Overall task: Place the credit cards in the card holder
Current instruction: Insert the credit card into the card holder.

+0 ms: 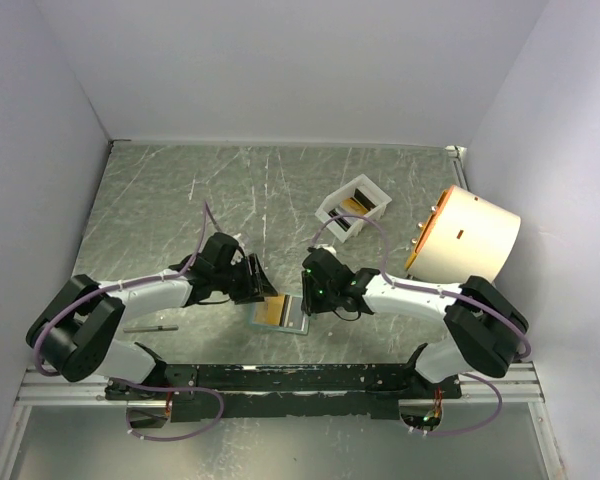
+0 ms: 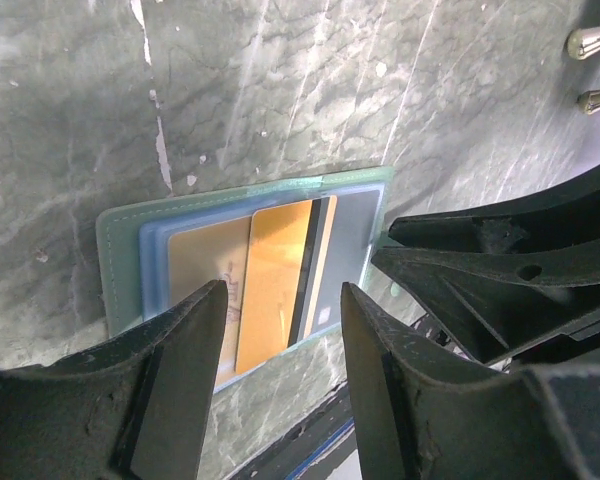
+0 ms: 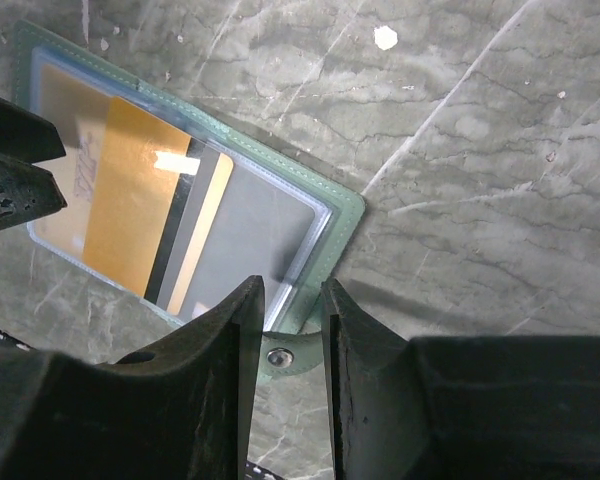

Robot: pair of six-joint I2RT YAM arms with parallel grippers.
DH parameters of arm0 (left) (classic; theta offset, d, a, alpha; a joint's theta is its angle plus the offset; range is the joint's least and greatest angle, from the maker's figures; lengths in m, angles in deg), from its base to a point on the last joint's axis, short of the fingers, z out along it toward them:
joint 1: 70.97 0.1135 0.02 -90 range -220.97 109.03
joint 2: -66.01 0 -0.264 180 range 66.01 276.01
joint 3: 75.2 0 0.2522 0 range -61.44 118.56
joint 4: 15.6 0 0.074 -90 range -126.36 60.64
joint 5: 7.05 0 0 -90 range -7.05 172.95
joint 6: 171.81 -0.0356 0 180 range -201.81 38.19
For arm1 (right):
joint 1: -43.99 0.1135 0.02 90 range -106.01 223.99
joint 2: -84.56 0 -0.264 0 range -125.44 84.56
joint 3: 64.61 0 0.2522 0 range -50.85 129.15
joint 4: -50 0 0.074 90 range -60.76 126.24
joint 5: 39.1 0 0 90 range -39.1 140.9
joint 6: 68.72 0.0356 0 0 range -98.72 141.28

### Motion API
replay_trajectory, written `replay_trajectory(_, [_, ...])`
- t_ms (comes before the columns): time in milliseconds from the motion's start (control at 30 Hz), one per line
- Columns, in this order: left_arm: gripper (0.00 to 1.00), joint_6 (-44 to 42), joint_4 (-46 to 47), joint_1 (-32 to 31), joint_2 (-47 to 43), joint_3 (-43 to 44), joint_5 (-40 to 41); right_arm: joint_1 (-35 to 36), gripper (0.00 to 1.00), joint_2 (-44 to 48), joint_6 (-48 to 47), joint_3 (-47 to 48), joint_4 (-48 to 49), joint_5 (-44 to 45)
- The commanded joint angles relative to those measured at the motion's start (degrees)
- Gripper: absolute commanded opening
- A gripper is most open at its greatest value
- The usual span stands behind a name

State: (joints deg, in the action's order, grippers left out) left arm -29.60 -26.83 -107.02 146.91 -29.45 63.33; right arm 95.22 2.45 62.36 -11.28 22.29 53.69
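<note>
Card holder (image 1: pixel 294 317): we log it open flat on tabletop (image 1: pixel 180 200), long axis left-right; gold card (image 2: pixel 275 280) crosswise. Left pincer (image 2: pixel 282 295) open; right pincer (image 3: pixel 291 292) narrow, grip we cannot tell.

readable text: none in any of the three views
nearest thing to text: faint pale raised marks, maybe a few characters, on the rear gold card (image 3: pixel 65 150) inside the card holder (image 3: pixel 345 215)
where on card: right wrist view, by the edge where the brighter orange card (image 3: pixel 130 200) overlaps it
legibility: too blurred and washed out under the holder's plastic to make out any letter or digit
left wrist view: same marks show low on the rear gold card (image 2: pixel 205 260), card holder (image 2: pixel 115 250), also unreadable
top view: cards too small to tell any print
</note>
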Motion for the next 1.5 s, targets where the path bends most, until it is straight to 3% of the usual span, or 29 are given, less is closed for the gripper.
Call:
replay_trajectory(0, [0.60, -1.36, -1.63, 0.11, -1.05, 0.22, 1.34, 0.21, 0.30, 1.23, 0.55, 0.39, -0.63, -0.26])
replay_trajectory(433, [0.58, -0.08, 5.17, -1.19, 3.46, -1.09, -3.80, 0.20, 0.34, -0.12, 2.58, -3.64, 3.09, -0.92])
replay_trajectory(900, [0.31, 3.01, 8.11, -4.98, 4.22, -1.78, -2.97, 0.22, 0.31, -0.38, 3.09, -4.53, 4.84, -1.48])
replay_trajectory(1200, [0.29, 5.58, 11.19, -6.38, 5.98, -1.84, -3.71, 0.22, 0.30, -0.13, 4.46, -5.75, 6.56, -2.65])
replay_trajectory(1467, [0.21, 5.42, 10.35, -6.75, 6.67, -1.07, -2.66, 0.19, 0.31, 2.54, 4.89, -5.07, 3.00, -0.43])
